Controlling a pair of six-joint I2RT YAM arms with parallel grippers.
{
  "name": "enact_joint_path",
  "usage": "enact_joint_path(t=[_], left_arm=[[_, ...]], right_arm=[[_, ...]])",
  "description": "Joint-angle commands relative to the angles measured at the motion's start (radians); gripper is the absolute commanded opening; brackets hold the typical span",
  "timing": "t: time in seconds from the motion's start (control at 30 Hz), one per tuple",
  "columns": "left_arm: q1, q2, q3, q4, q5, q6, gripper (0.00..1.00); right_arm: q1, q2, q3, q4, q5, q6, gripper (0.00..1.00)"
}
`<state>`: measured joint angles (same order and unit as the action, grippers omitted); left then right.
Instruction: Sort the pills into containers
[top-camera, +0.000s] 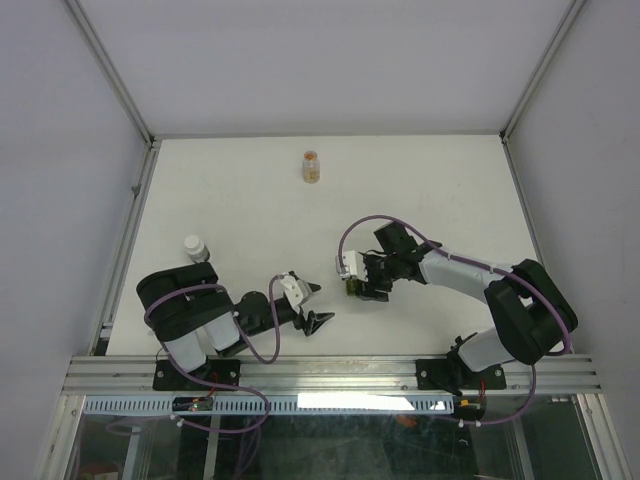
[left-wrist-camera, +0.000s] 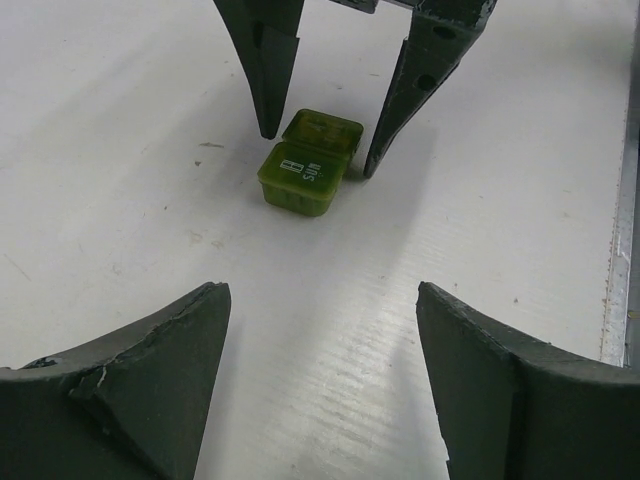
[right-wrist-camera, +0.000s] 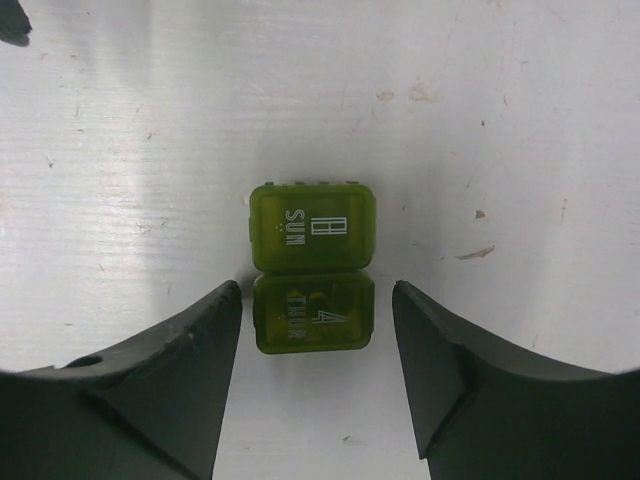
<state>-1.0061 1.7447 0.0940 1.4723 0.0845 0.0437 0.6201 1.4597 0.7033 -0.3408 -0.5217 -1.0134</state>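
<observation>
The containers (two joined green translucent boxes marked SUN and THUR, lids apparently down) lie flat on the bench, just ahead of the right arm. The right hand straddles them with jaws released; a narrow gap shows on each side of the THUR box. The left hand faces them from nearby, spread and empty. The pills sit in the clear bottle at the far side, well apart. Step in hand, by judgement: setting the containers up for opening. The next move calls for one hand steadying the box while the other lifts a lid — precise fingertip placement on a small edge.
</observation>
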Motion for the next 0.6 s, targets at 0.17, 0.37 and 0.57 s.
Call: enact_joint_path(t=[0.17,0.37,0.57], left_arm=[[0.006,-0.074,-0.046,0.268,0.036,0.001,0.76],[0.006,-0.076,-0.053,0.268,0.04,-0.021,0.76],[0.006,-0.095,-0.069,0.269,0.036,-0.032,0.76]], right_arm=[[-0.01,-0.016,0.058,0.019,-0.08,0.075,0.74],[0.044,0.014,0.079,0.044,-0.056,0.114,0.73],[0.089,0.067,0.119,0.048,0.039,0.168,0.71]])
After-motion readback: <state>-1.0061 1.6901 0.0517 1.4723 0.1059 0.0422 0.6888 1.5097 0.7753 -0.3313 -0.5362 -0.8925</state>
